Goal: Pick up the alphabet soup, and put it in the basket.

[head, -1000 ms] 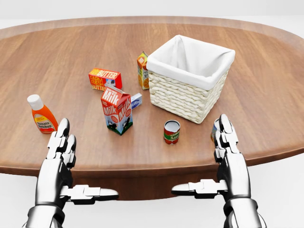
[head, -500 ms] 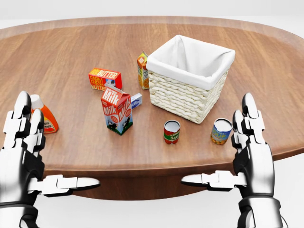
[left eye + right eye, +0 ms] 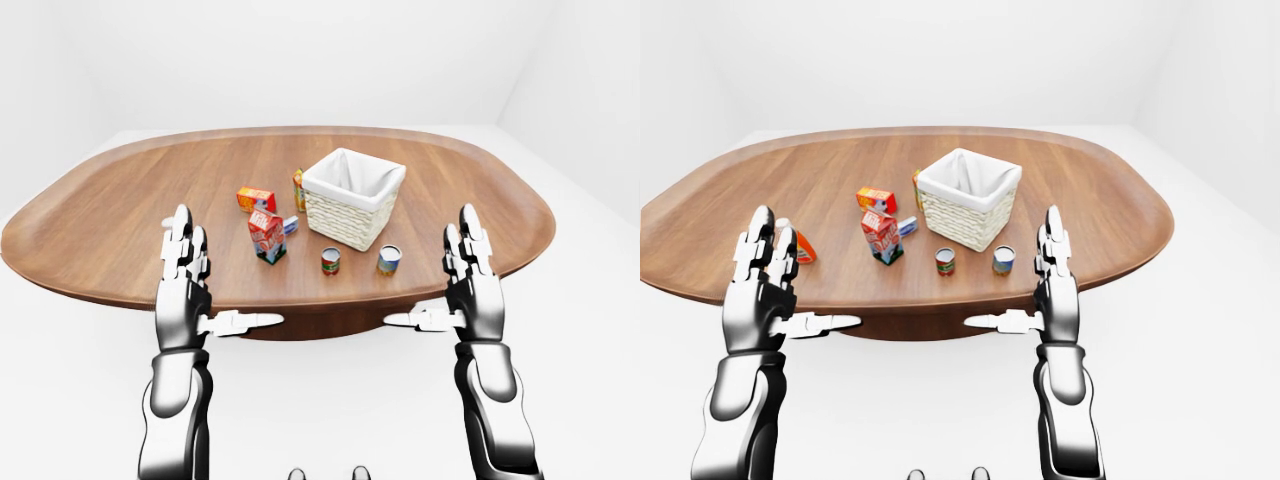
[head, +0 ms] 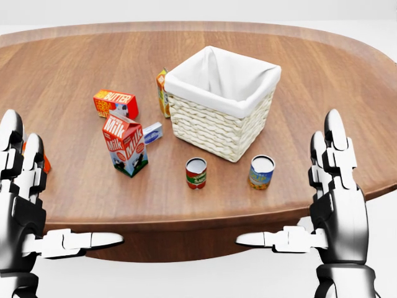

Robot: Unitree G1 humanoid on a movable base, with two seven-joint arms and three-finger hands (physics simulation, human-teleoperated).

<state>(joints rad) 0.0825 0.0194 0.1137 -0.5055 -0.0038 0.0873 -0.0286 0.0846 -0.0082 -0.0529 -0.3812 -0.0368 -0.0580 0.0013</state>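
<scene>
1. I have both hands raised at the near edge of the oval wooden table [image 4: 322,74], palms turned inward, neither one touching anything.
2. My left hand [image 4: 22,198] is spread wide: its fingers stand upright and the thumb sticks out sideways toward the middle of the head view. It holds nothing.
3. My right hand [image 4: 335,198] mirrors it, fingers up and thumb pointing left, wide and empty.
4. The alphabet soup [image 4: 262,172] is a small upright can with a blue and yellow label. It stands on the table just below the lower right corner of the basket [image 4: 211,127], apart from it, and left of my right hand.
5. A tomato sauce can [image 4: 196,172] with a red and green label stands upright to the left of the soup can, near it but apart.
6. The basket is white wicker with a white cloth lining, sitting upright near the table's middle.
7. Left of the cans a milk carton [image 4: 124,143] stands upright, with a small blue-and-white box [image 4: 152,132] lying between it and the basket.
8. Above those in the head view lies a butter box [image 4: 115,103], and an orange juice carton [image 4: 163,92] stands against the basket's left side.
9. In the right-eye view a ketchup bottle [image 3: 804,248] stands just right of my left hand's fingers.
</scene>
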